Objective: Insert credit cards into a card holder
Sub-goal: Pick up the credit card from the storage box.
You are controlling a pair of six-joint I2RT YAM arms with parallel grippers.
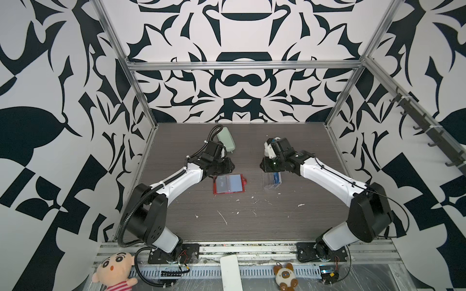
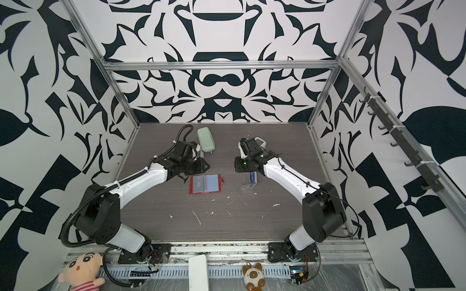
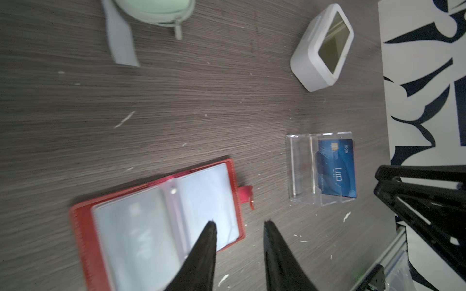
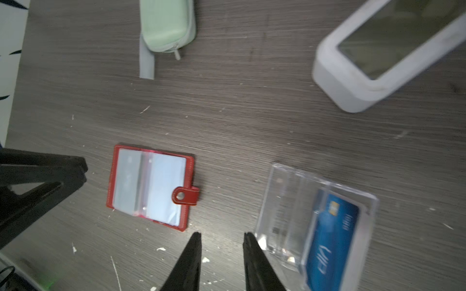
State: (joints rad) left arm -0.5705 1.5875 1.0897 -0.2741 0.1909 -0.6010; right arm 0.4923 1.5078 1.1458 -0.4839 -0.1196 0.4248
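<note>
Red card holder (image 1: 229, 184) lies open; blue credit card (image 3: 336, 168) nearby.

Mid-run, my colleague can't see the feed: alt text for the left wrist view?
The red card holder lies open on the wood table, clear sleeves up, with the left gripper open and empty at its tab-side edge. Nearby a blue card sits in a clear stand; a white screened box and a mint-green case lie farther off.

A mint-green oblong zip case (image 4: 166, 25), a white rounded screen-faced box (image 3: 306, 63) and a clear acrylic stand (image 3: 300, 171) sit apart on the dark wood-grain bench (image 3: 201, 100).
</note>
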